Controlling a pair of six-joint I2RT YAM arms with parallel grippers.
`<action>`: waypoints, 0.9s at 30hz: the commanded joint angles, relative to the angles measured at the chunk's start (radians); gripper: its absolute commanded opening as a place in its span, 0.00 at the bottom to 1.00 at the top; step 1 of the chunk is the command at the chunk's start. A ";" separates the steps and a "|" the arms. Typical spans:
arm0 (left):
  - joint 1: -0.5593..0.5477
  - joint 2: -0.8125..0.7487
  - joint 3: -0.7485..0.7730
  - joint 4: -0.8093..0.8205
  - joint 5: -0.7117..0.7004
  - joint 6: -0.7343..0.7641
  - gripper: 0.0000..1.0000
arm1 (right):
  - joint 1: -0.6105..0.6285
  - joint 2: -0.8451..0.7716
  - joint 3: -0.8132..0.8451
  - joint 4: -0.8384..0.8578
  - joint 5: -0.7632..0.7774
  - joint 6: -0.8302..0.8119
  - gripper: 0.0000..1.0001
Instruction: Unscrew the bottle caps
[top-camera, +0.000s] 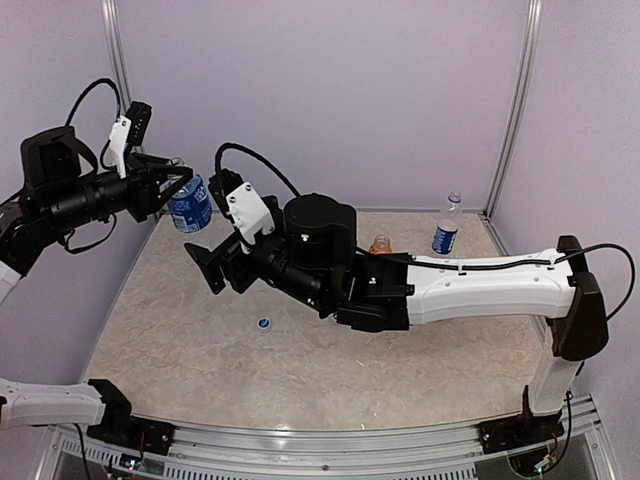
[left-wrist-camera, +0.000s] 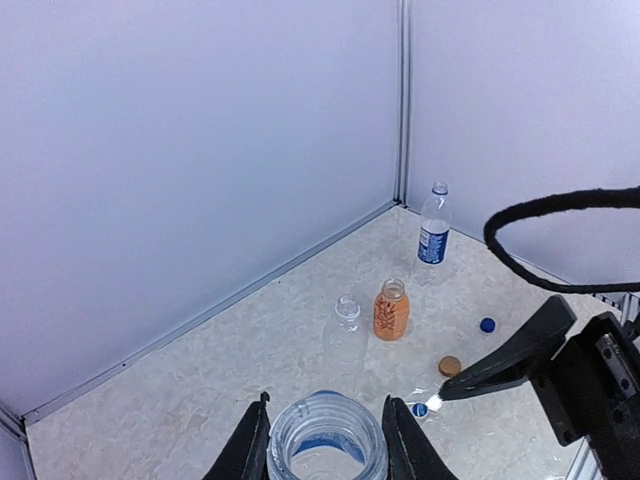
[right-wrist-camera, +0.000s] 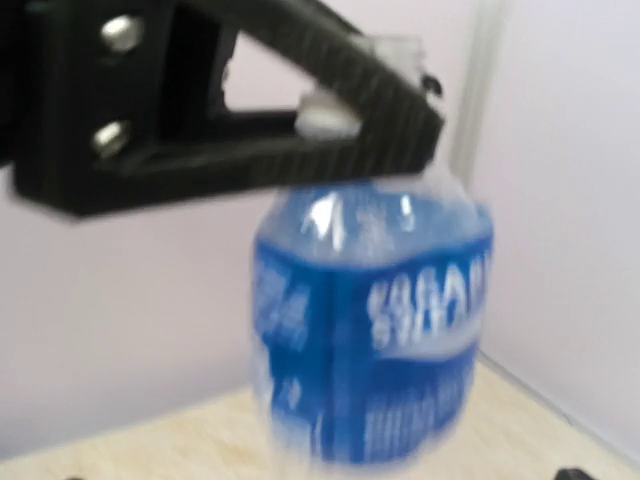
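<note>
My left gripper (top-camera: 181, 187) is shut on the neck of a blue-labelled bottle (top-camera: 190, 208) and holds it in the air at the back left. Its mouth (left-wrist-camera: 325, 438) is uncapped between the fingers (left-wrist-camera: 249, 448). My right gripper (top-camera: 204, 268) stands open just right of that bottle, empty; the bottle's label (right-wrist-camera: 370, 340) fills the right wrist view. A blue cap (top-camera: 264, 323) lies on the table below. Another blue cap (left-wrist-camera: 487, 325) and an orange-brown cap (left-wrist-camera: 450, 366) lie loose. An uncapped clear bottle (left-wrist-camera: 346, 330) and an uncapped orange bottle (left-wrist-camera: 391, 310) stand upright. An uncapped blue-labelled bottle (left-wrist-camera: 433, 232) stands in the corner.
White walls with metal posts (top-camera: 512, 110) close the table (top-camera: 200, 370) at the back and sides. The right arm's white link (top-camera: 480, 285) stretches across the middle of the table. A black cable (left-wrist-camera: 560, 205) loops above the right gripper.
</note>
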 joint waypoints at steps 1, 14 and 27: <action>0.062 0.094 0.014 0.099 0.004 -0.025 0.00 | 0.008 -0.161 -0.124 -0.069 0.152 0.090 0.99; 0.202 0.361 0.088 0.183 0.158 -0.096 0.00 | -0.161 -0.631 -0.598 -0.227 0.238 0.271 0.99; 0.192 0.586 0.074 0.306 0.285 -0.080 0.00 | -0.216 -0.834 -0.822 -0.170 0.234 0.275 0.99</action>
